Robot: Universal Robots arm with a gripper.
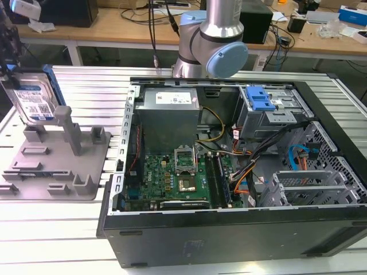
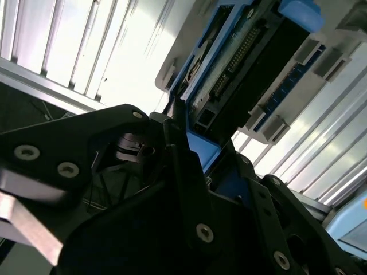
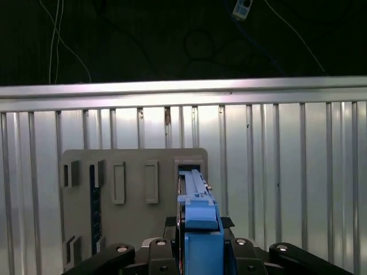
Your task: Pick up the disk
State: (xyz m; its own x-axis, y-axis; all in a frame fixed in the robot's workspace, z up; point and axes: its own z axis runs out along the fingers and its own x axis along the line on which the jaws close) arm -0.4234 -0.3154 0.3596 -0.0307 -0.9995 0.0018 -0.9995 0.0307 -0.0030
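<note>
Slatted table (image 1: pixel 69 229): jaws grip disk (image 1: pixel 33 97) above fixture plate (image 1: pixel 54 166).

The disk (image 1: pixel 31 94) is a flat silver drive with a white-and-blue label and blue side rails; it stands on edge, tilted. It sits at the exterior view's far left, above the grey fixture plate (image 1: pixel 54 166).

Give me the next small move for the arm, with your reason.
Probably a short straight lift. The gripper is clamped on the disk, which stands upright just above the grey fixture plate, so more height would clear its posts.
</note>
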